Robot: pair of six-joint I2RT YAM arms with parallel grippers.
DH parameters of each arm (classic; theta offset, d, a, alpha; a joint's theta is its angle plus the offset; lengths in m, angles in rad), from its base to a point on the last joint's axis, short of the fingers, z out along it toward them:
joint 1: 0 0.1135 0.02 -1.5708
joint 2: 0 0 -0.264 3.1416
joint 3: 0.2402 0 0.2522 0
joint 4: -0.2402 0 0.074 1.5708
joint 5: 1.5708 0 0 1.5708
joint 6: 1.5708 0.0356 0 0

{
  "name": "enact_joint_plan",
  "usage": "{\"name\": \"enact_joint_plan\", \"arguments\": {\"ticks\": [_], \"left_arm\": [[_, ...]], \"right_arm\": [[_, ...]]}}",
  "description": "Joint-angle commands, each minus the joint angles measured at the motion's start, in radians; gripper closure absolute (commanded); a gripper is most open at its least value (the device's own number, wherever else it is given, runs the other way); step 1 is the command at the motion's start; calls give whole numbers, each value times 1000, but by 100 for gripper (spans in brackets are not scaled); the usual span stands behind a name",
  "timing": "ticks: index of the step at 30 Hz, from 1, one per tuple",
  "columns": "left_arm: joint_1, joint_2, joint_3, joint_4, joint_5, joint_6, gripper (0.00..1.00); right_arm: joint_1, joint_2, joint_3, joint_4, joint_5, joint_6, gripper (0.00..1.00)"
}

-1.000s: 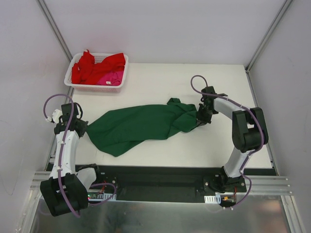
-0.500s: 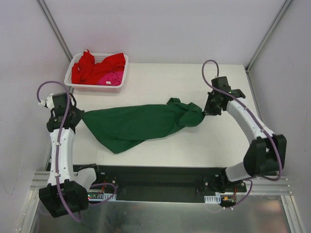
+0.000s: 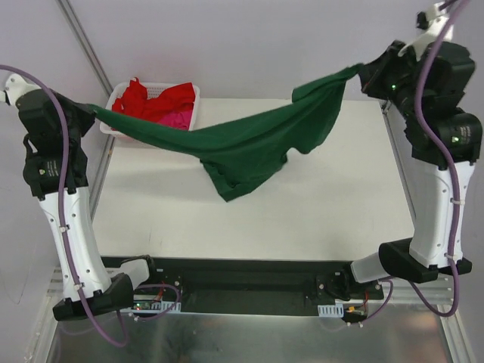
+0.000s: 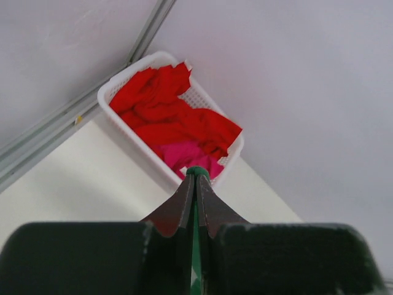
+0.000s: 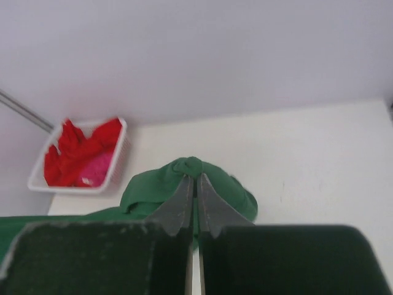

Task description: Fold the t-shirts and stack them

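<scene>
Your left gripper (image 4: 196, 177) is clamped on one end of the dark green t-shirt (image 3: 249, 144), and your right gripper (image 5: 196, 178) pinches the other end. The shirt hangs stretched between the raised arms, sagging over the table (image 3: 325, 204). The red t-shirt (image 3: 147, 98) and pink t-shirt (image 3: 178, 119) lie bunched in the white basket (image 4: 136, 146), far left.

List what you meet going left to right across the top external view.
From the left: left claw → white basket → green t-shirt, sagging in the middle → right claw.
</scene>
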Motion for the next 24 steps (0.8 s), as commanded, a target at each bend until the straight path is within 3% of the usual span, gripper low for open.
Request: {"name": "enact_joint_plan", "arguments": {"ticks": [1,8,11,15,19,24], "left_arm": [[12,109,159,-9,10,2,100],[-9,166,400,-43,57,61,100],[-52,143,394,-68,19,77,100],[-51,91,238,-106,19,-6,100],[-68,-99,-99,-101,-10,-132,100],[-72,-286,-443,-109,17,-205,100]], "right_arm": [[-9,-4,112,182,-1,-83,99],[-15,-49,129,307,3,-97,99],[-15,-79,123,321,-4,-51,99],[-15,-115,40,312,-43,29,99],[-15,-158,-95,75,4,24,99],[-72,-231,-471,-99,82,-8,99]]}}
